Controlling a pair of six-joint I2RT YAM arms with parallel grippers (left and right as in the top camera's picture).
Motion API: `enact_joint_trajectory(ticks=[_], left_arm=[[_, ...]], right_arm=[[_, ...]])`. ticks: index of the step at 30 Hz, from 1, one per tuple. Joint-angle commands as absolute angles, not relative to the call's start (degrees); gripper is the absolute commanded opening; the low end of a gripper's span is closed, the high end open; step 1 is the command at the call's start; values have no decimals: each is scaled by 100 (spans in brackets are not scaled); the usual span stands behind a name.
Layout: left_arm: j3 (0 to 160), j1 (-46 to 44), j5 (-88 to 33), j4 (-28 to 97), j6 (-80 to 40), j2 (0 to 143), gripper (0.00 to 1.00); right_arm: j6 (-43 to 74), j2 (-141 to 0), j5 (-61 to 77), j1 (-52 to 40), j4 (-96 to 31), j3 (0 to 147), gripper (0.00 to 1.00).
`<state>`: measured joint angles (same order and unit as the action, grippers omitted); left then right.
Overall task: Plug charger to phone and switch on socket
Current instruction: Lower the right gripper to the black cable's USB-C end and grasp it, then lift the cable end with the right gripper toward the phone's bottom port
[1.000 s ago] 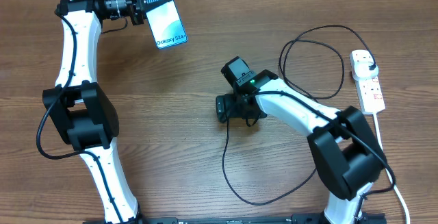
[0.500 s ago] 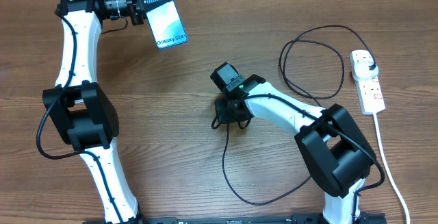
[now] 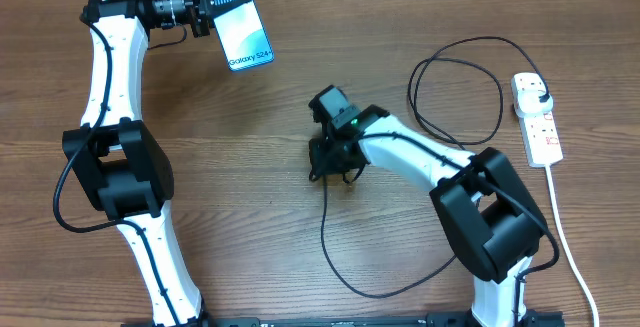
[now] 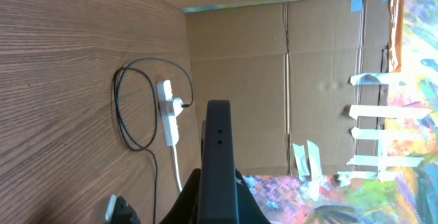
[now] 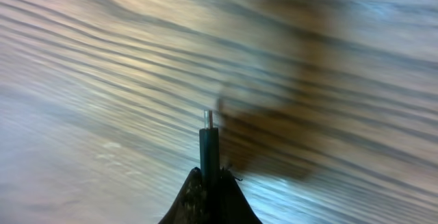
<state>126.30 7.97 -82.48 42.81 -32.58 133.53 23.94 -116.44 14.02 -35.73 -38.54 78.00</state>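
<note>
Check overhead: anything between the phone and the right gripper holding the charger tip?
Nothing. In the overhead view only bare table lies between the phone and the right gripper, which is shut on the charger.

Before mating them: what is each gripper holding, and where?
Left gripper holds the phone by one end; right gripper pinches the charger just behind its connector tip.
</note>
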Motion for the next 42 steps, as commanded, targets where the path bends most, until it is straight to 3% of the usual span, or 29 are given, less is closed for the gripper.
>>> enact_joint_trajectory(ticks=[1, 5, 10, 15, 19, 25, 42], left_arm=[[12739, 786, -8536, 4154, -3175, 13338, 4], [12739, 786, -8558, 3800, -3638, 13338, 4], [12739, 768, -8556, 2860, -4600, 13338, 4], [12739, 768, -8447, 1455, -6060, 13338, 4], [12739, 768, -8315, -73, -7509, 13338, 4], [12739, 672, -8053, -1557, -9048, 13338, 4], [12739, 484, -8149, -1551, -8919, 13338, 4]], right_arm=[[2394, -11668, 3336, -3059, -3723, 8427, 4], [2650, -11668, 5551, -2545, -3011, 8783, 4], [4309, -11664, 6987, -2338, -980, 8796, 4], [6075, -11664, 7172, -2366, 1404, 8796, 4], [6910, -11664, 7170, -2377, 2534, 8796, 4], [7717, -11664, 6869, -2388, 3306, 8796, 4], [8263, -11664, 6390, -2388, 4191, 8794, 4]])
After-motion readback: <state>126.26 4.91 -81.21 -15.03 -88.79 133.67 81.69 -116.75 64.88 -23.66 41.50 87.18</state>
